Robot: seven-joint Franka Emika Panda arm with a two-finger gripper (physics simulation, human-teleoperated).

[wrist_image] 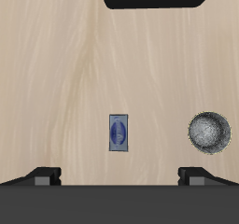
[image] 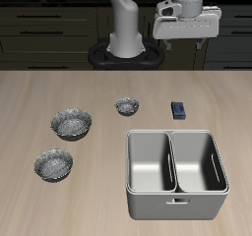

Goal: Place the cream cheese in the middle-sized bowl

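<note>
Cream cheese (image: 178, 109) lies flat on the desk (image: 59, 88), a small dark blue box with a lighter label, sitting alone with bare wood all round it. In the wrist view the cream cheese (wrist_image: 118, 133) shows long side upright, oval label facing up. It sits just behind the back rim of the double tub (image: 175, 173) and well apart from the bowls.

Nearest bowl is the smallest bowl (image: 127, 106), about level with the box, bare wood between them; same smallest bowl (wrist_image: 209, 133) shows in the wrist view, speckled and grey. Further over is the widest bowl (image: 72, 124), and nearer the desk's front edge sits the middle-sized bowl (image: 53, 163). Size gap between those two is slight. All three bowls look crinkled, silvery-grey, with nothing in them. Middle-sized bowl is well apart from the box, with the widest bowl lying just behind the middle-sized one.

The tub is a grey metal container with two compartments, both holding nothing, close to the front edge.

Claw (image: 183, 45) hangs high above the back of the desk, well clear of the box, holding nothing. Its fingertips (wrist_image: 44, 175) sit wide apart in the wrist view, so it is released. Robot base (image: 127, 45) stands at the back edge, dark cabinets (image: 39, 24) behind.
</note>
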